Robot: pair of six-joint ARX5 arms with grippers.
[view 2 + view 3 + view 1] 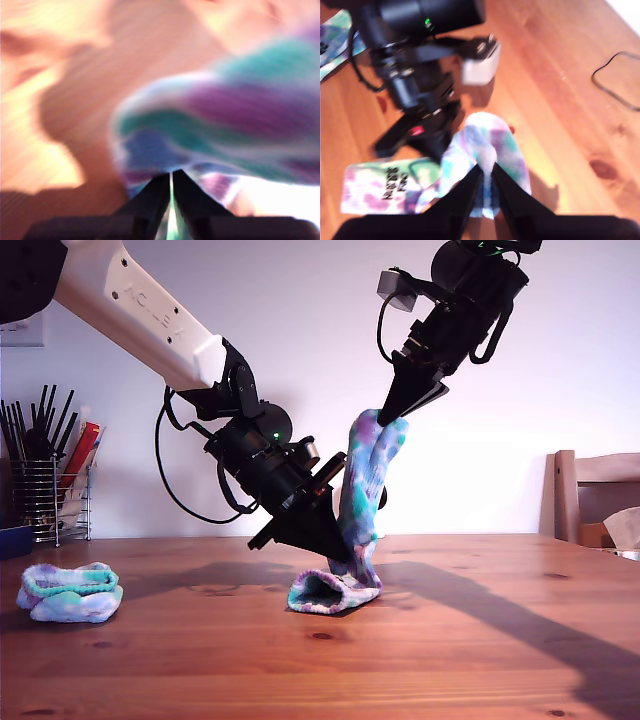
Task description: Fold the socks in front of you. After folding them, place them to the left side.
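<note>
One sock [365,480] is held up off the wooden surface [450,640], its top clamped in the jaws of my second gripper [392,412]; its lower part is pinched by my first gripper [342,558]; a folded sock [70,592] lies near the surface's edge at the exterior view's left
</note>
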